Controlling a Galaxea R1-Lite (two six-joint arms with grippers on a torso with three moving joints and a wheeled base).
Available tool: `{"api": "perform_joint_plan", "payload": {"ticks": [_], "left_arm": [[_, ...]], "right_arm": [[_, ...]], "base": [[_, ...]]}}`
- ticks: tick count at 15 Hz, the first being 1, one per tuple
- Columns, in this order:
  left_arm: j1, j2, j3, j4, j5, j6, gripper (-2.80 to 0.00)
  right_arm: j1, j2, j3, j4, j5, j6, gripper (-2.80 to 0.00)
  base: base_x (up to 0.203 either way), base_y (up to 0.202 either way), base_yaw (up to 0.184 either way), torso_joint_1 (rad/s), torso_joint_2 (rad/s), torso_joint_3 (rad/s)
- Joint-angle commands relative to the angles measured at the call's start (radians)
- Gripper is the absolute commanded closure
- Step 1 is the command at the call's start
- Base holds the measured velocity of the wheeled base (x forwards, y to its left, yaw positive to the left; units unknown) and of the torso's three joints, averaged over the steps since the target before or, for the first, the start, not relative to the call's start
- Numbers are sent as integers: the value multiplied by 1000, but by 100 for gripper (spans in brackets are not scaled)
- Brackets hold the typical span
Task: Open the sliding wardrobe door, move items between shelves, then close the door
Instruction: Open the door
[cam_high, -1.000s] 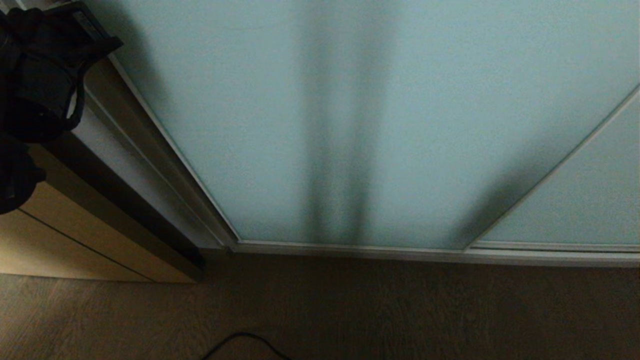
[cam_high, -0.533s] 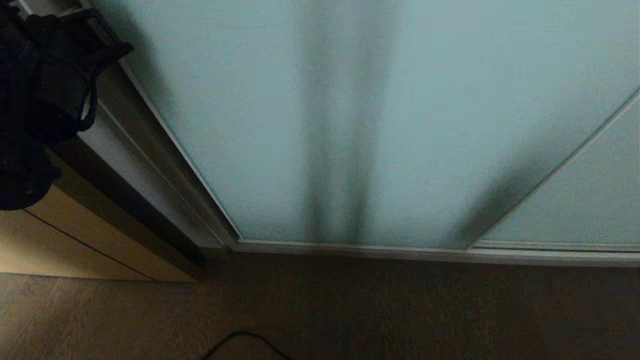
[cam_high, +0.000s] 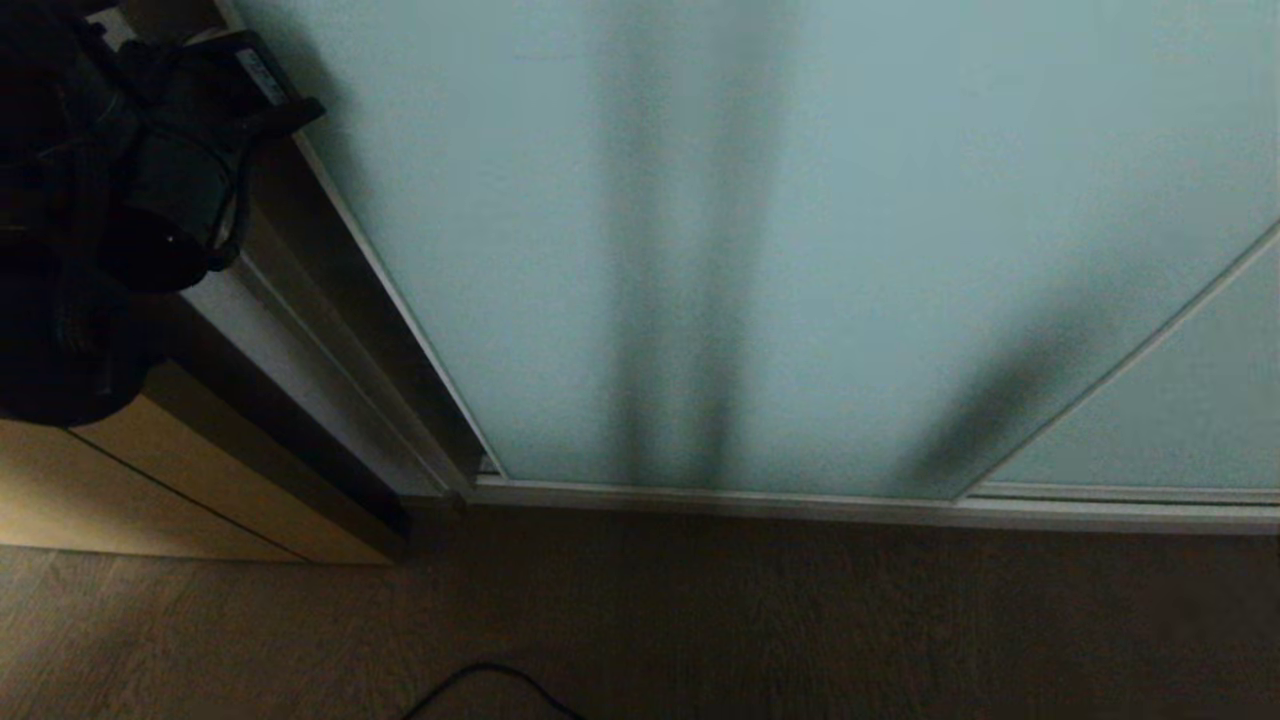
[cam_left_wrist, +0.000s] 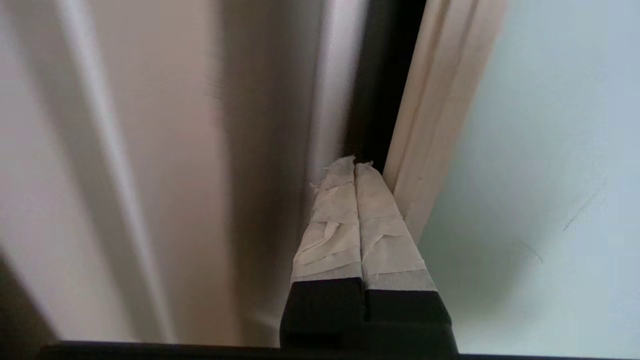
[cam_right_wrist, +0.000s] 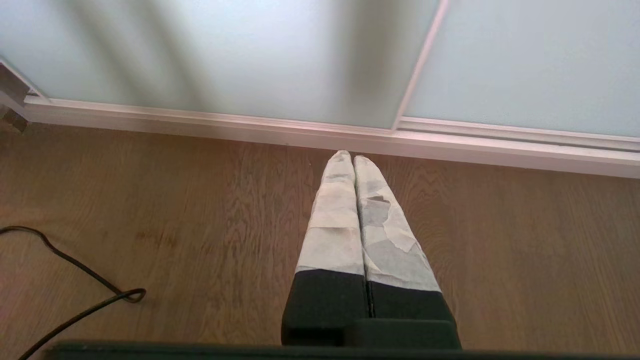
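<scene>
You have the sliding wardrobe door (cam_high: 800, 250) filling most of the head view, its frosted glass running down to the silver floor track (cam_high: 850, 505). Your left gripper (cam_left_wrist: 356, 167) has its taped fingers clenched together with nothing between them, tips wedged at the dark gap beside the door's pale frame edge (cam_left_wrist: 430, 125). On the gap's other side stands a pale upright panel (cam_left_wrist: 165, 150). In the head view the left arm (cam_high: 150, 180) is a dark mass at the upper left, blocking whatever lies behind it, above a beige wooden panel (cam_high: 180, 480). Your right gripper (cam_right_wrist: 354, 159) hangs over the wooden floor (cam_right_wrist: 200, 210), fingers pressed shut and empty, just short of the track. A black cable (cam_right_wrist: 70, 275) loops on the floor nearby. Dark vertical shadows blur the glass; you cannot make out shelves or bags behind it.
</scene>
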Motion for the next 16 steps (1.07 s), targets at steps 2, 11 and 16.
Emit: {"api": "perform_joint_plan", "payload": {"ticks": [2,11,16], "left_arm": [[-35,4,-1,-7,5,0,0],[-41,61,-57,-7,-3,-3,0],[-136,190,-191,-9,-6,-4,0]], "right_arm": [[0,0,0,0,0,0,0],[0,0,0,0,0,0,0],[0,0,0,0,0,0,0]], "base": [[0,0,0,0,0,0],[0,0,0,0,0,0],[0,0,0,0,0,0]]}}
